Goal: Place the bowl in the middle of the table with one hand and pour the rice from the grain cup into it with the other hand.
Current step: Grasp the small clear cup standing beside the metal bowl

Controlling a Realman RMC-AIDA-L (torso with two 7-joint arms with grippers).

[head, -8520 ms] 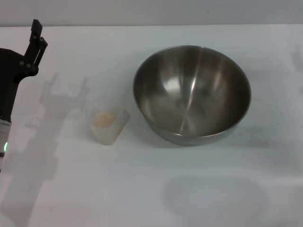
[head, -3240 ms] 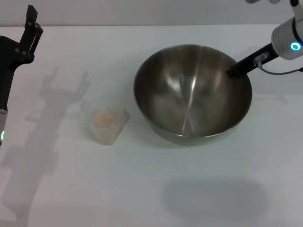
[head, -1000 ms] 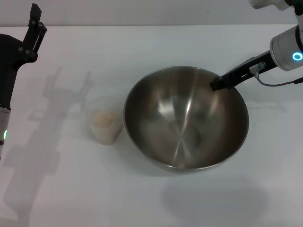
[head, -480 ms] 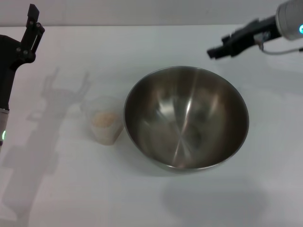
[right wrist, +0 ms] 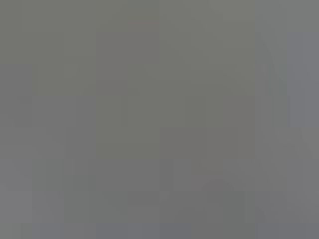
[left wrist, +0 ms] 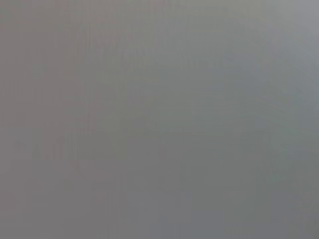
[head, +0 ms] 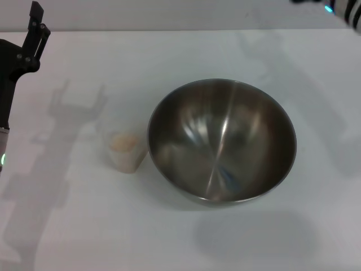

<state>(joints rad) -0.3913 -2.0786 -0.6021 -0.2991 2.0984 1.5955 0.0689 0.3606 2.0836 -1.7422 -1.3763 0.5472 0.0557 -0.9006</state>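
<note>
The large shiny steel bowl (head: 221, 141) stands upright and empty near the middle of the white table (head: 316, 226). The small translucent grain cup (head: 127, 152) stands just to its left, almost touching it, with pale rice (head: 124, 143) inside. My left gripper (head: 35, 29) is raised at the far left edge, well away from the cup, empty, and its shadow on the table shows two fingers apart. Only a sliver of my right arm (head: 341, 5) shows at the top right corner, away from the bowl. Both wrist views show only plain grey.
The shadow of my left arm falls on the table to the left of the cup. Nothing else stands on the tabletop around the bowl and cup.
My right gripper drew the bowl toward the cup and the table's middle, let go, then rose and withdrew to the top right corner. The left arm has hardly moved.
</note>
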